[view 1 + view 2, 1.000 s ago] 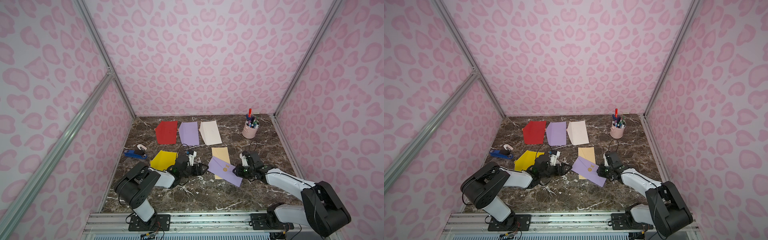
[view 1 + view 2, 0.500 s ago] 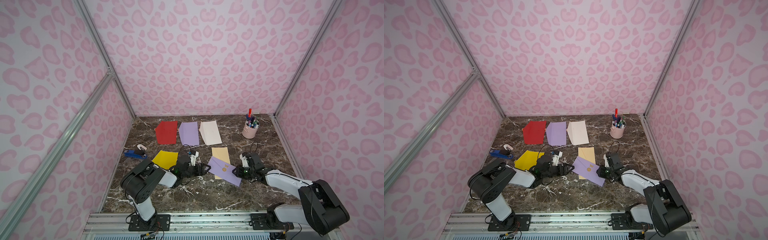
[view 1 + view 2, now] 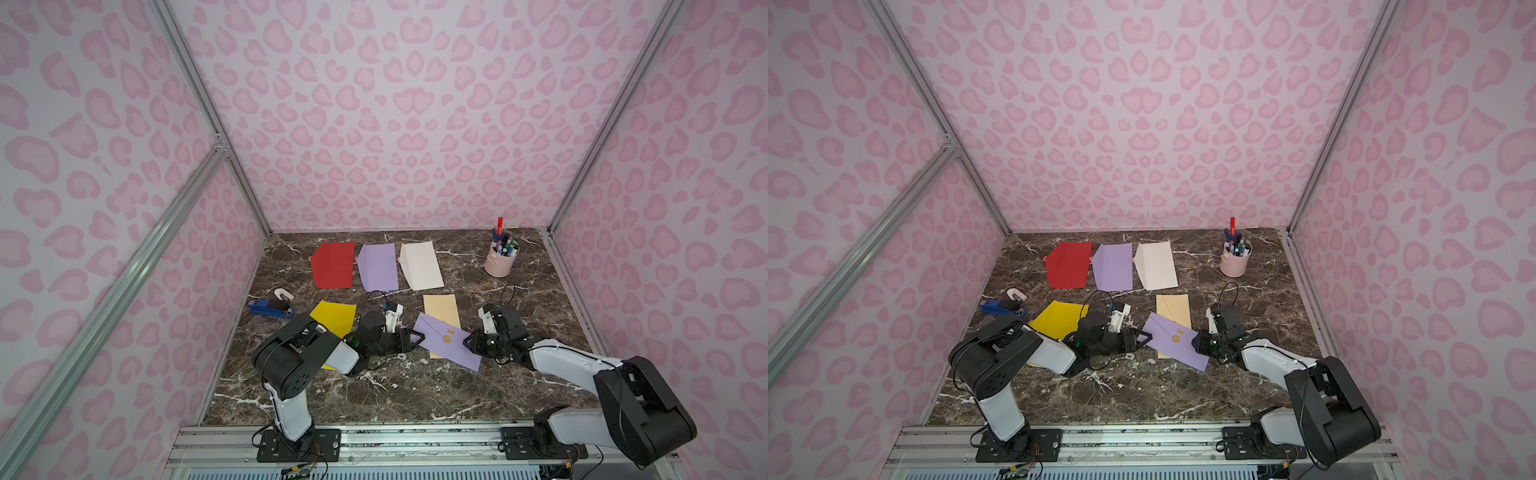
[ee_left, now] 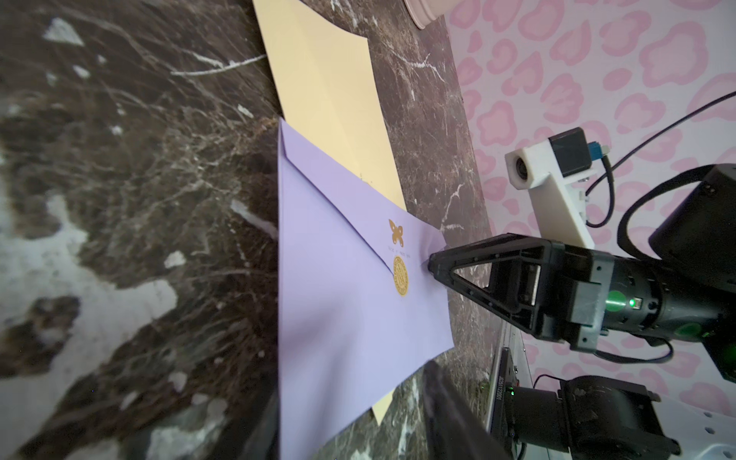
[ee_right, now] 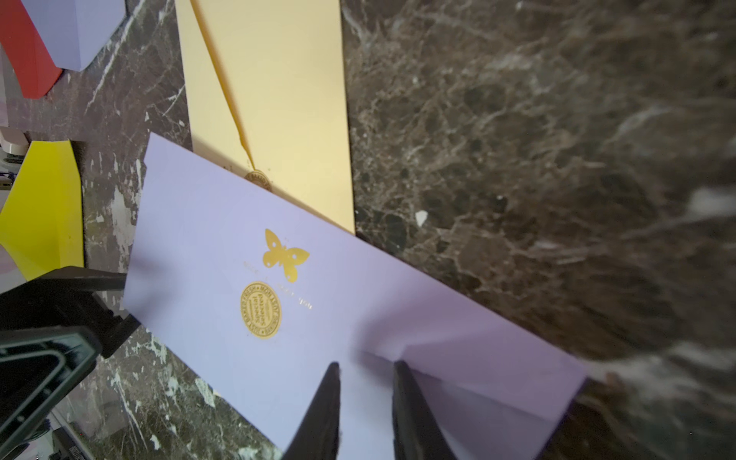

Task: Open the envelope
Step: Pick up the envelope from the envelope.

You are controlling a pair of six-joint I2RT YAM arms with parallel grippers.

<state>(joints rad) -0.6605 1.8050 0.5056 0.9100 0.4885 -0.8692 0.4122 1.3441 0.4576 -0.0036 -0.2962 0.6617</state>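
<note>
target: lilac envelope [image 3: 446,347], front-centre of the counter [image 3: 415,395], skewed, spanning the gap between both arms; same in both top views [image 3: 1177,347].
overlap: its far side lies over the near end of the tan envelope [image 3: 441,309].
flap: down, with the gold seal [image 5: 261,310] over the flap tip and a gold butterfly [image 5: 284,255] just beside it.
right tool [image 5: 366,366]: jaws narrow, nipped onto the envelope end nearest its own arm. The paper puckers into a ridge between the tips.
lift: that end looks slightly clear of the counter, with a dark shadow under its corner.
left tool [image 3: 417,338]: jaws partly apart, straddling the opposite end with one finger above and one below. Cannot tell whether either touches the paper.
back row: red envelope [image 3: 333,265], purple envelope [image 3: 378,266] and white envelope [image 3: 420,266] side by side, well apart from the target.
other: yellow envelope [image 3: 334,318] beside the left arm, pen cup [image 3: 500,259] near the far right corner, blue stapler [image 3: 266,309] by the left wall.
</note>
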